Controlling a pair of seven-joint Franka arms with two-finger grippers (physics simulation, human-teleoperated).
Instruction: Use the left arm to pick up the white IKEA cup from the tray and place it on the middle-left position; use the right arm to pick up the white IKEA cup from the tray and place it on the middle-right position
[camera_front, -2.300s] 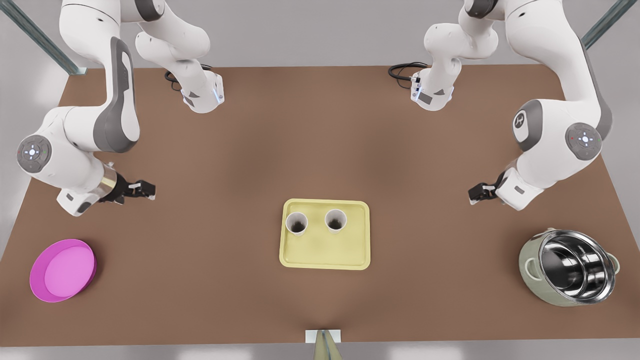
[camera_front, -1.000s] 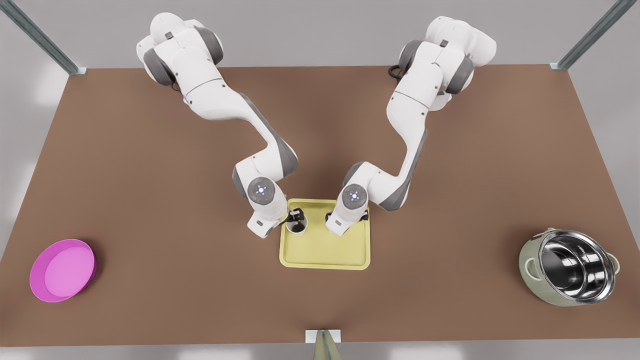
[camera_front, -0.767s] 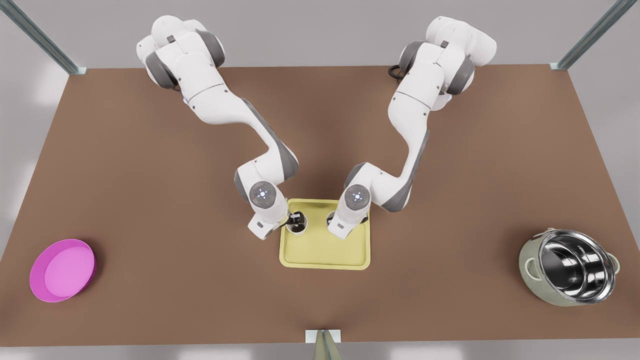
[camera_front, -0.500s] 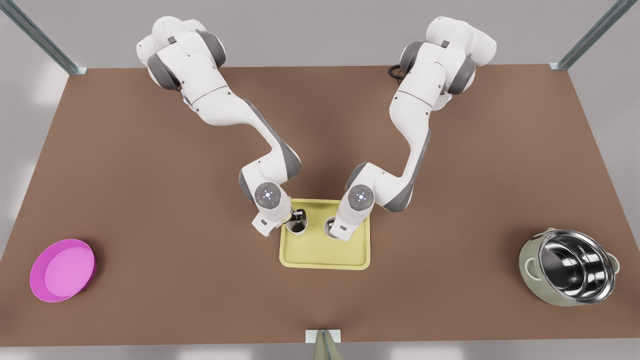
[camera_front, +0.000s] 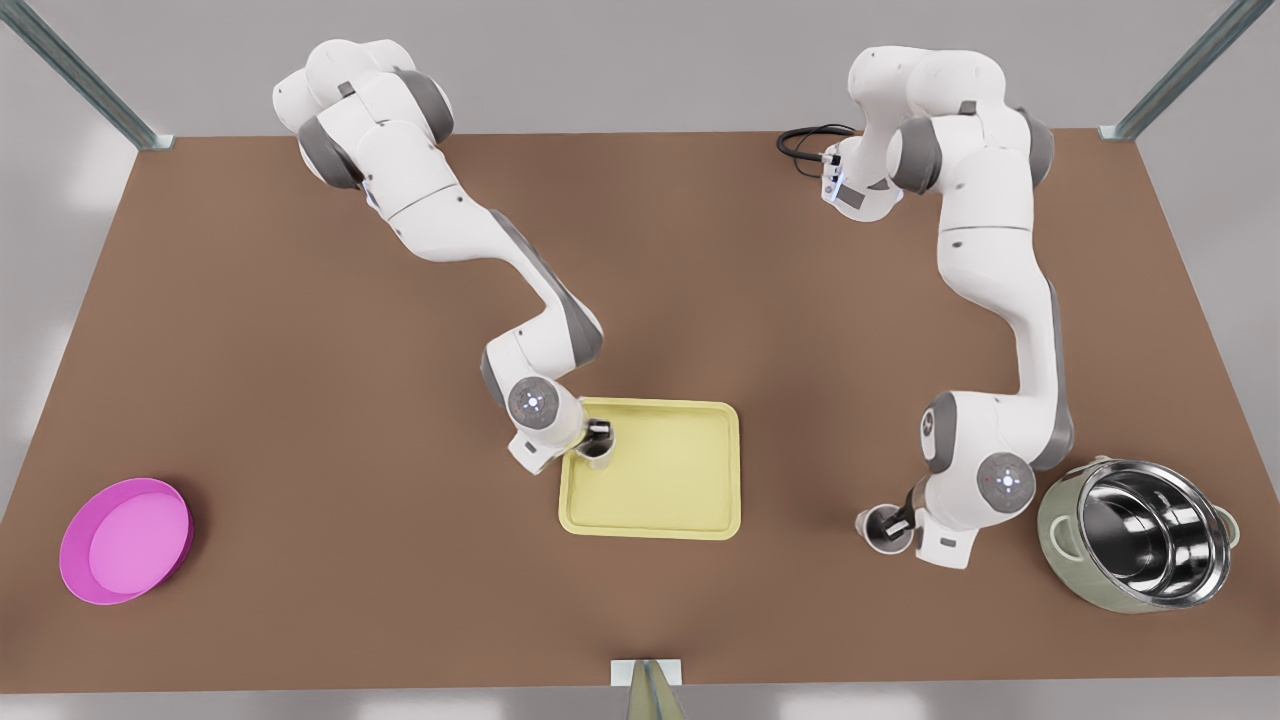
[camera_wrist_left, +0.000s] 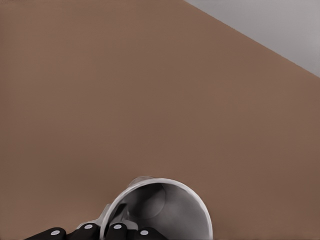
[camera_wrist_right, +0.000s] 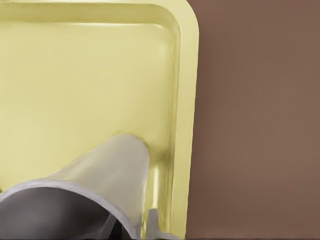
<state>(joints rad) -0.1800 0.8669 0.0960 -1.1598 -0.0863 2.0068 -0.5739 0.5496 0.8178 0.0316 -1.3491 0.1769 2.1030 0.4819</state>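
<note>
Two cups gripped, one off the tray and one on it.

The left gripper (camera_front: 897, 524), on the front view's right, pinches the rim of a white cup (camera_front: 884, 527) over the bare brown table (camera_front: 300, 350), well clear of the tray (camera_front: 690, 500) and near the steel pot (camera_front: 1140, 535). In the left wrist view its black fingers (camera_wrist_left: 116, 232) clamp the wall of this cup (camera_wrist_left: 172, 212), with table all around; whether the cup touches the table I cannot tell. The right gripper (camera_front: 597, 434), on the front view's left, is closed on the second cup (camera_front: 598, 455), which sits in the tray's far corner on that side. The right wrist view shows this second cup (camera_wrist_right: 107, 172) just beside the tray's rim (camera_wrist_right: 186, 100). A pink dish (camera_front: 125, 540) lies far off at the front view's left.
</note>
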